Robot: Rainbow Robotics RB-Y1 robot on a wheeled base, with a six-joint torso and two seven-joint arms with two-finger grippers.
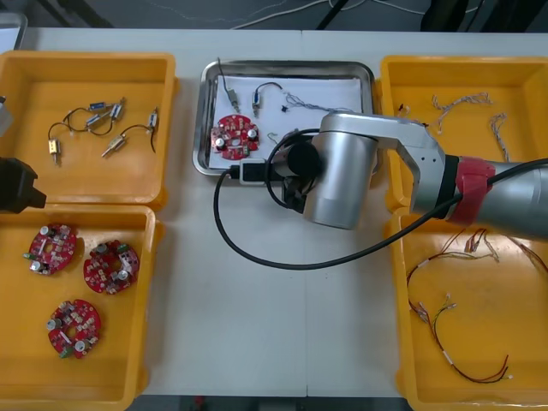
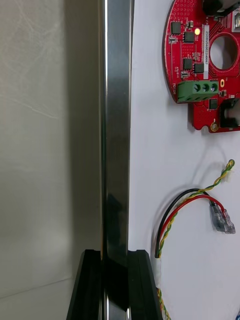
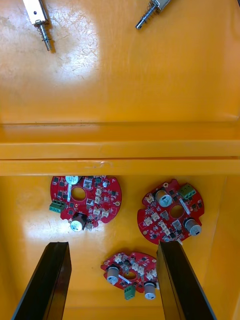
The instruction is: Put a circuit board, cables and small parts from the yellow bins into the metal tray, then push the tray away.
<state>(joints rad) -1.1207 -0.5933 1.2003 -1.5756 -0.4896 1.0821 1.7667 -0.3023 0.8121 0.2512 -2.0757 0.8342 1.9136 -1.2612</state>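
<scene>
The metal tray (image 1: pixel 208 86), white inside, stands at the table's far middle. In it lie a round red circuit board (image 1: pixel 235 137), a black cable (image 1: pixel 267 90), a twisted blue and white cable (image 1: pixel 318 104) and two small metal parts (image 1: pixel 229 86). My right gripper (image 1: pixel 250 172) is at the tray's near rim. In the right wrist view the right gripper (image 2: pixel 115 280) is shut on the shiny rim (image 2: pixel 116 150), with the board (image 2: pixel 200 65) and a red and yellow cable (image 2: pixel 185 205) beyond it. My left gripper (image 3: pixel 115 285) hangs open over the near left bin's boards (image 3: pixel 85 197).
The far left yellow bin (image 1: pixel 26 68) holds small metal parts (image 1: pixel 94 120); the near left bin (image 1: pixel 145 257) holds three boards. The right bins hold twisted cables (image 1: pixel 462 103) and red and yellow cables (image 1: pixel 454 325). A thick black robot cable (image 1: pixel 257 253) loops over the table's middle.
</scene>
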